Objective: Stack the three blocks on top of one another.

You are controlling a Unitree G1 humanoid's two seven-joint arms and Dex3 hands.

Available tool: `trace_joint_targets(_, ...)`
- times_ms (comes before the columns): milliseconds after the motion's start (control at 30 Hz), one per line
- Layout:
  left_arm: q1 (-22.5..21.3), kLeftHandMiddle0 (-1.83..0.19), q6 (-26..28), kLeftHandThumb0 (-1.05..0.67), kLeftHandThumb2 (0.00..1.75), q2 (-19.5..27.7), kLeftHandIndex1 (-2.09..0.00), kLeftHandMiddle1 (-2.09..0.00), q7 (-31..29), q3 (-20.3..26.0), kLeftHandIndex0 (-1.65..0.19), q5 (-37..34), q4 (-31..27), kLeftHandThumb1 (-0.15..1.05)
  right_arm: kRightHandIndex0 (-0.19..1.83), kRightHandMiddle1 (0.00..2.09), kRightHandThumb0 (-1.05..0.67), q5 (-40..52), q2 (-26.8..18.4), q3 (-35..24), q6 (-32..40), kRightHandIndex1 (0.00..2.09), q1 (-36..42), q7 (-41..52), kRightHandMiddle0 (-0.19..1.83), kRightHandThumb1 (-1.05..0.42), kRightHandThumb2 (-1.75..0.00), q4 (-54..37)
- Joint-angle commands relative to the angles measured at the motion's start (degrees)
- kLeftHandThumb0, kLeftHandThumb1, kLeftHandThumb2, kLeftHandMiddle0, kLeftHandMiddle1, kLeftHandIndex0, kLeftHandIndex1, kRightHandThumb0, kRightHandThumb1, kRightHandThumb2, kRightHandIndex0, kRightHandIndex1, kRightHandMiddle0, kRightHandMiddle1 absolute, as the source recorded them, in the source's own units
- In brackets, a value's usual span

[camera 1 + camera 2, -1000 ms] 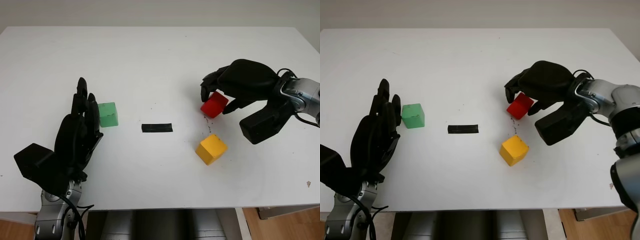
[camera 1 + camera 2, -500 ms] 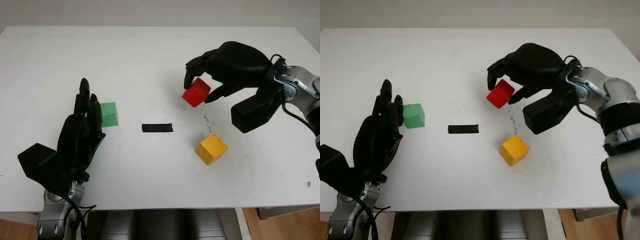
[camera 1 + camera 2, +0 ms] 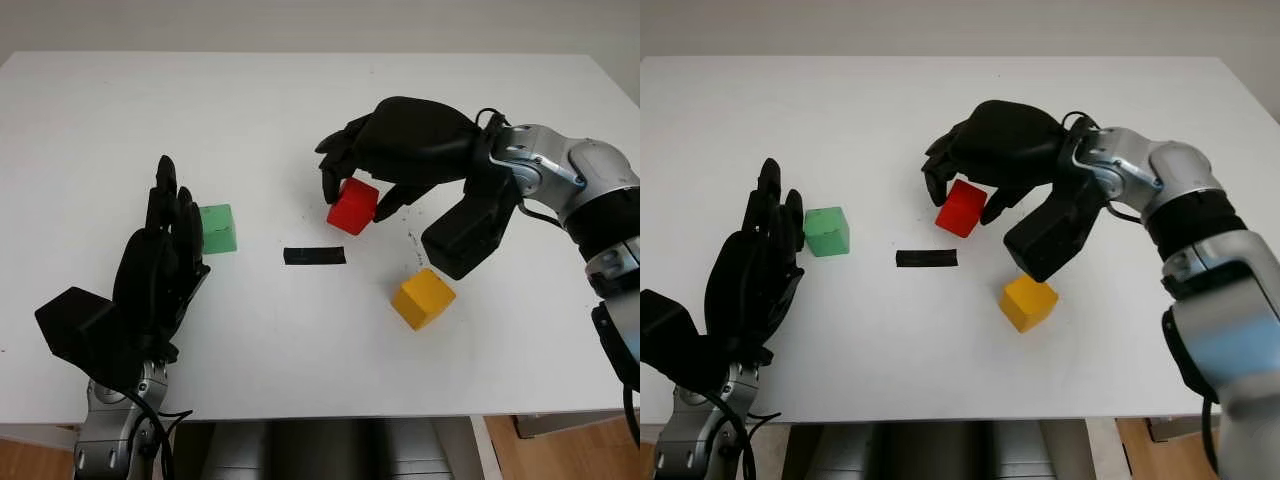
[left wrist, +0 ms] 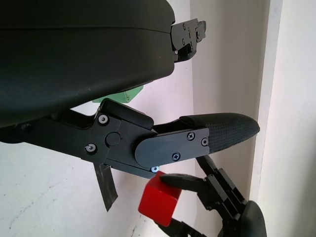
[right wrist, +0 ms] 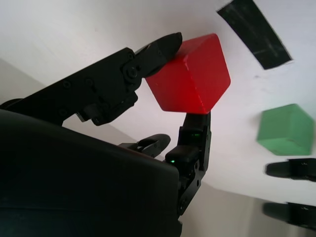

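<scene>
- Right robot hand (image 3: pixel 362 190) pinches the red wooden cube (image 3: pixel 352 206), lifted above the white worktop (image 3: pixel 300 110).
- Left robot hand (image 3: pixel 160 275) open beside the green cube (image 3: pixel 216 229).
- Yellow cube (image 3: pixel 422 298) sits near the black tape strip (image 3: pixel 314 255).

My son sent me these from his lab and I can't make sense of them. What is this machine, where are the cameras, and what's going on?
It is a humanoid robot with two black three-fingered hands, working at a white table. Two pictures come from cameras in its head, looking down; the two close-ups come from cameras at its wrists. The right hand holds a red block in its fingers, lifted off the table above a strip of black tape. A yellow block sits on the table nearer the robot. The left hand is open, right beside a green block.
</scene>
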Motion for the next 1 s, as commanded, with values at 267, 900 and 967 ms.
trace_joint_targets(267,1.1,0.19,-0.7,-0.79,0.57,-1.1,-0.04,-0.05,1.5,-0.1,0.19,0.8,-2.0,1.05,0.57,1.30,-0.35,-14.8,2.6,9.8,-1.0,0.07,-7.2,-24.4,0.61,-0.85,-0.06,4.9)
trace_joint_targets(900,2.8,0.19,-1.3,-0.78,0.58,-2.6,-0.03,-0.04,2.2,-0.9,0.19,1.6,-3.0,1.05,0.56,1.33,-0.38,-17.5,3.6,16.6,-3.5,0.06,-11.7,-31.5,0.60,-0.85,-0.06,8.8)
trace_joint_targets(967,2.9,0.19,-1.4,-0.78,0.58,-2.7,-0.03,-0.04,2.2,-0.9,0.19,1.5,-3.0,1.05,0.55,1.30,-0.39,-16.8,3.5,16.3,-4.1,0.05,-11.7,-29.8,0.58,-0.86,-0.05,8.7)
